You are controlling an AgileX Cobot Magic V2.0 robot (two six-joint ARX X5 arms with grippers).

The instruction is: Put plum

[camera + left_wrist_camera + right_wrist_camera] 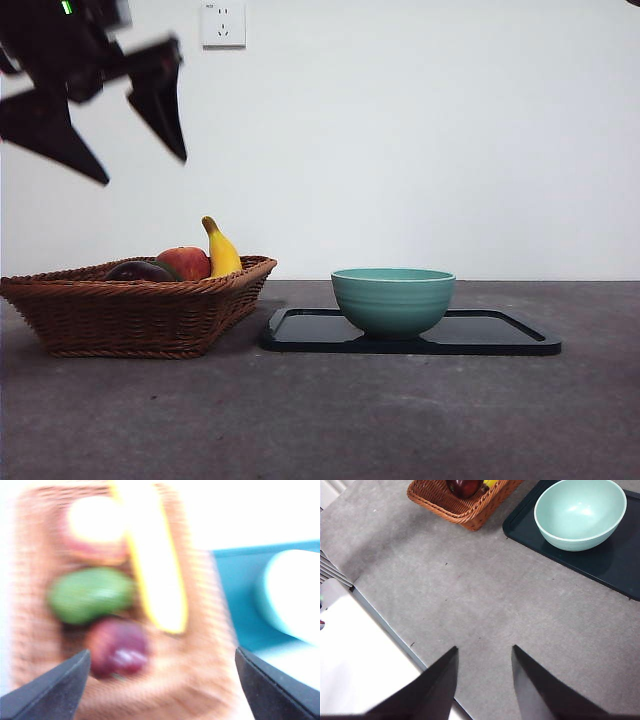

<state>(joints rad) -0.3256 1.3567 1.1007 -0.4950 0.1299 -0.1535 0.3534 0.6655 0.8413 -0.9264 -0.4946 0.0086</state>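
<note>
The plum (pixel 138 271), dark maroon and glossy, lies in the wicker basket (pixel 130 315) at the left, only its top showing over the rim. The blurred left wrist view shows the plum (pixel 119 647) beside a green fruit (pixel 90 595). My left gripper (pixel 145 170) hangs open, high above the basket, holding nothing; its jaws (pixel 162 652) stand wide apart. My right gripper (pixel 484 648) is open over bare table, well away from the basket (pixel 465 512), where the plum (pixel 464 487) shows at the picture's edge.
A red apple (pixel 185 263) and a banana (pixel 222 252) share the basket. Right of it, a teal bowl (pixel 392 300) stands on a black tray (pixel 500 335). A white wall with a socket (pixel 223 24) is behind.
</note>
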